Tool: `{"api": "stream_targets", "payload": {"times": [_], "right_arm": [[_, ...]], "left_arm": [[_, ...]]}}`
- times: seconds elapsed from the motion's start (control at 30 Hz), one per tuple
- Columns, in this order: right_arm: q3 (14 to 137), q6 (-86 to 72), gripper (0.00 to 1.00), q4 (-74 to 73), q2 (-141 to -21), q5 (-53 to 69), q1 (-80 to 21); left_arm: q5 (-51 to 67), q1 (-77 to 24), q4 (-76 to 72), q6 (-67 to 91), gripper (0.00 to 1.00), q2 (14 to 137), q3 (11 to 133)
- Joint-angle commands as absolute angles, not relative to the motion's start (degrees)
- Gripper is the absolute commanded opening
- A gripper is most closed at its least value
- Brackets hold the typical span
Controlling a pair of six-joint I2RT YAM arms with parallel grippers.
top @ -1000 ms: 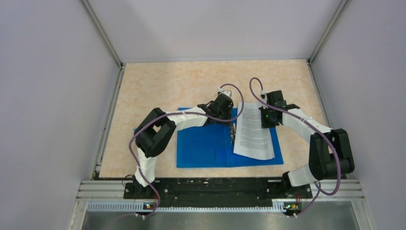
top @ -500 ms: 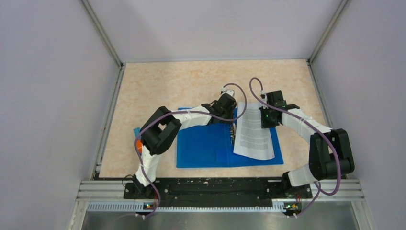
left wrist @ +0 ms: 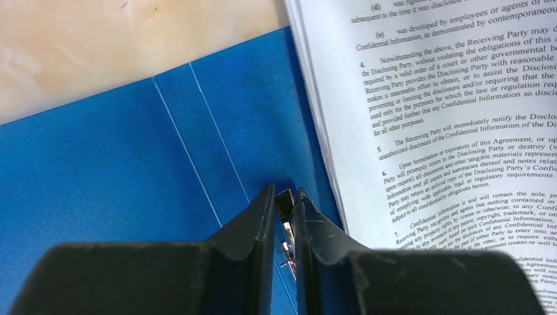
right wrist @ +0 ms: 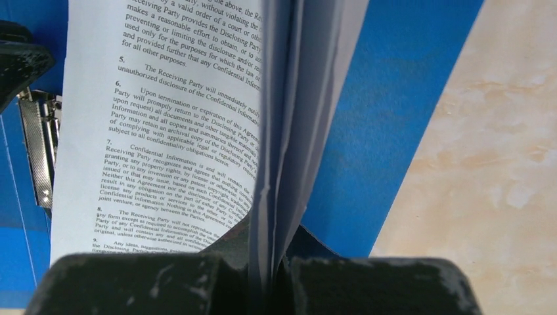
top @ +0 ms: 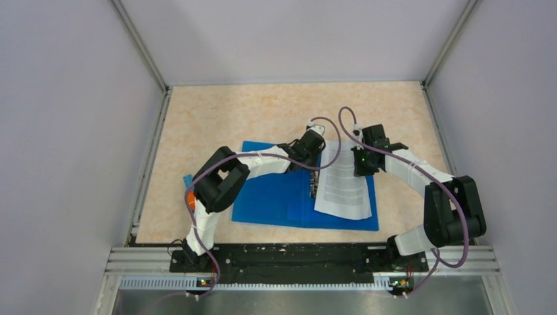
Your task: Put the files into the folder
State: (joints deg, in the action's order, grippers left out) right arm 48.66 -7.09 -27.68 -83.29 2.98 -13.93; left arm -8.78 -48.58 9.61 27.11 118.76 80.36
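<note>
- Nearest the arm bases, 1 small orange-and-blue block [top: 189, 198] peeks out beside the left arm's elbow. Neither tool touches it.
- 1 large flat bright-blue plastic folder [top: 276, 197] lies open on the beige marbled table [top: 230, 111]. Half a second ago it was square to the table edge; now it sits skewed, its far-left corner swung away.
- 1 stack of white, densely printed paper files [top: 341, 190] rests on the folder's right half and has slid left with it. I cannot count the sheets.
- The left gripper [left wrist: 284, 197] is pinched tight on the tab of the 1 metal spine clip [right wrist: 36, 144].
- The right gripper [right wrist: 269, 237] is clamped on the stack's far-right edge, lifting it into a curl.
- As I judge it, the pull on the clip drags the whole folder, and the files are not yet under the clip.
</note>
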Motion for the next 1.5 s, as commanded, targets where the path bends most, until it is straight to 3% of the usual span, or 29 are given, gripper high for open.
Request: {"api": "stream_targets", "payload": {"times": [0.0,0.13,0.7,1.47], "right_arm": [[48.41,-9.02,0.0,-23.98,-81.32,6.66,-16.62],[47.17,-11.09,0.0,-20.27,-81.58,9.35,-18.91],[36.33,-17.55,0.0,-9.35,-75.0,9.01,-21.79],[38.95,-14.48,0.0,-12.93,-77.03,4.58,-25.37]], "left_arm": [[-10.19,-47.68,10.67,20.03,0.05,114.64,76.47],[-7.62,-45.7,9.78,23.41,0.0,112.17,72.24],[-9.24,-41.85,10.73,37.3,0.0,109.71,66.61],[-7.05,-39.53,11.55,37.31,0.0,111.81,67.97]]}}
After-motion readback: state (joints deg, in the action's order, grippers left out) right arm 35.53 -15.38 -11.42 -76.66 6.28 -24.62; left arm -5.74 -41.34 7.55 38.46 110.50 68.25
